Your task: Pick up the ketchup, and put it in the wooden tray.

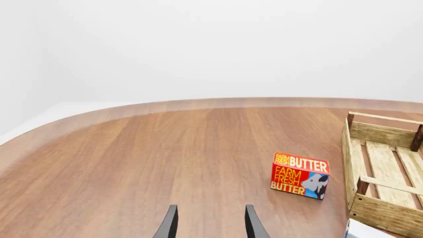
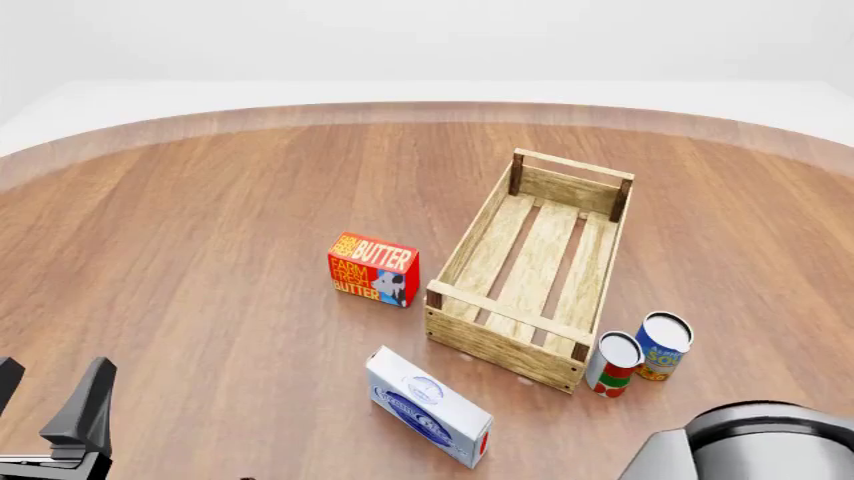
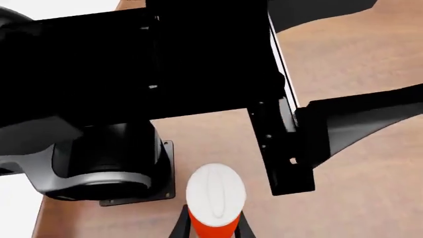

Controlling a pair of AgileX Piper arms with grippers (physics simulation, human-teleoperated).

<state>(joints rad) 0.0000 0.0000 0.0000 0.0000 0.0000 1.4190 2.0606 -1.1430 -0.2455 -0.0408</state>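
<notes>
The ketchup (image 3: 215, 198) shows only in the right wrist view, as an orange-red bottle with a white cap pointing at the camera. My right gripper (image 3: 212, 227) has a dark finger pressed against each side of it. The wooden tray (image 2: 501, 345) stands right of the table's middle, long and slatted, with nothing inside it; its near wall (image 1: 387, 214) also shows in the left wrist view. My left gripper (image 1: 211, 225) is open and holds nothing, low at the front left (image 2: 54, 415), well apart from the tray.
A red butter box (image 2: 374, 270) stands left of the tray. A white-and-blue box (image 2: 427, 405) lies in front of it. A red-and-white can (image 2: 614, 363) and a blue can (image 2: 663, 345) stand by the tray's near right corner. The left arm fills much of the right wrist view.
</notes>
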